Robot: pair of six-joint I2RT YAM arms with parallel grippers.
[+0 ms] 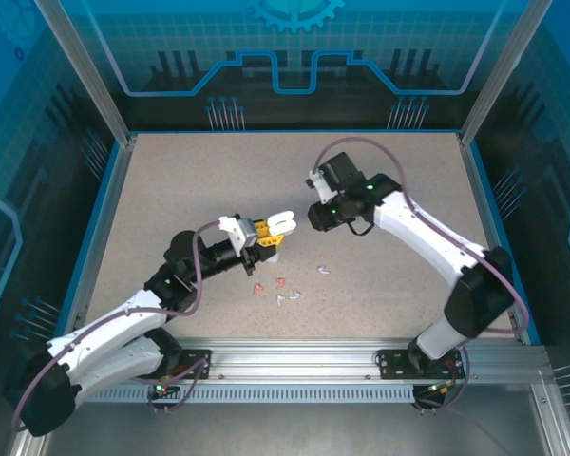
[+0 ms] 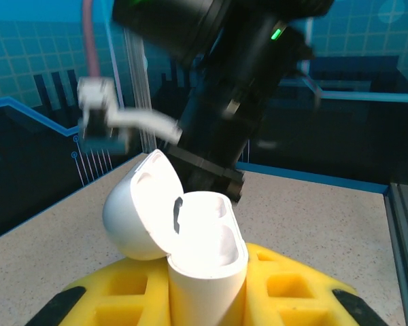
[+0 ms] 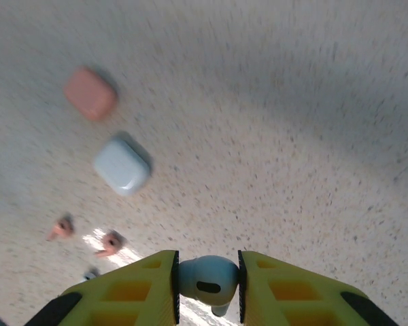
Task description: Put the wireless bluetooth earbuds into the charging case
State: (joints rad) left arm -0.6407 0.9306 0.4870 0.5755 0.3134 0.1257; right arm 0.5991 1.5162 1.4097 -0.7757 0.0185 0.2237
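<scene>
Now | right pincer [image 3: 207, 282] pinches tiny white earbud [image 3: 204, 270] by head; seems light, slick | left pincer [image 2: 205, 295] clamps open white charging case [image 2: 207, 238]

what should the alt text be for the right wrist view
The right gripper holds a white earbud pinched between its yellow fingers, over a speckled tabletop. Farther off on the tabletop lie a salmon-pink case, a white case beside it, and two small salmon-red earbuds; the picture is slightly blurred.
</scene>
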